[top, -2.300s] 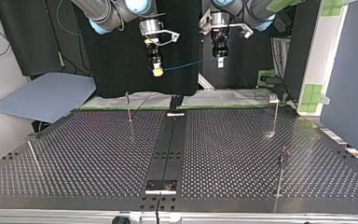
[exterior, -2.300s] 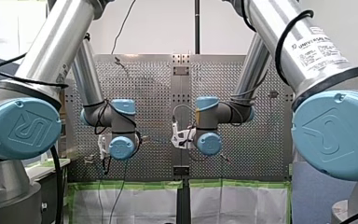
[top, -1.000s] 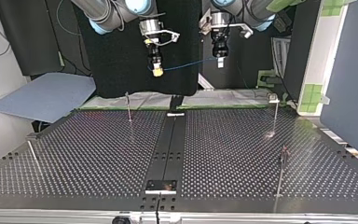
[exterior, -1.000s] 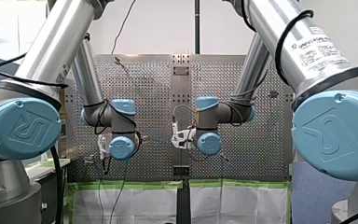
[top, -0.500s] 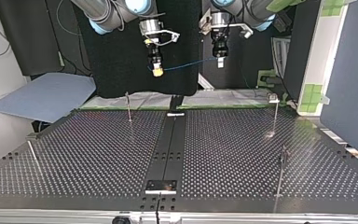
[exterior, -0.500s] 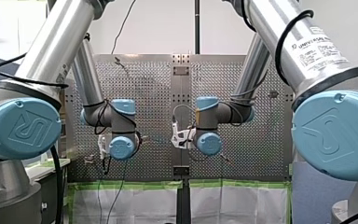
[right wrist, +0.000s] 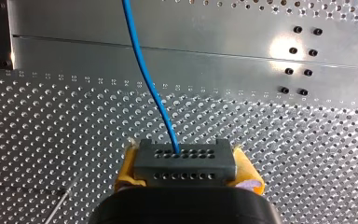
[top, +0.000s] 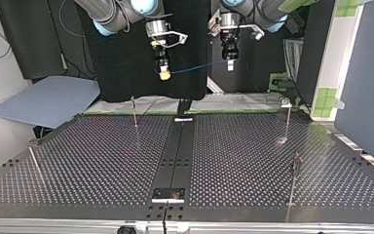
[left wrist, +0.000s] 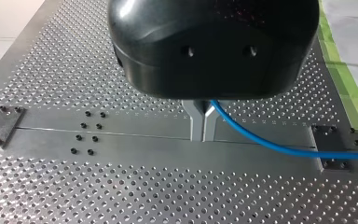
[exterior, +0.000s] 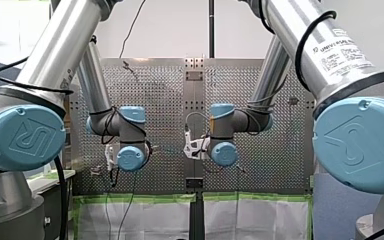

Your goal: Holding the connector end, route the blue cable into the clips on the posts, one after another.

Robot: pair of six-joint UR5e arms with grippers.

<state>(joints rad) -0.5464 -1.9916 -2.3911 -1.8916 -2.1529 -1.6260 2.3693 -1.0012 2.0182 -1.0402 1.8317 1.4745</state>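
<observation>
High over the table's far edge in the top view, a blue cable (top: 195, 68) hangs between my two grippers. My right gripper (top: 164, 74), with yellow pads, is shut on the grey connector (right wrist: 185, 157) at the cable's end. The right wrist view shows the connector clamped between the yellow pads (right wrist: 248, 171), with the cable (right wrist: 147, 84) running straight ahead from it. My left gripper (left wrist: 202, 136) has its metal fingers shut on the blue cable (left wrist: 261, 140), which trails off to one side. Thin posts (top: 134, 111) (top: 288, 116) (top: 294, 181) stand on the perforated table (top: 102, 161).
A further post (top: 33, 162) leans near the table's edge at the top view's left. A dark centre rail (top: 177, 151) runs across the table. A grey sheet (top: 48, 100) lies beyond the table's far corner. Both grippers hang well above the posts.
</observation>
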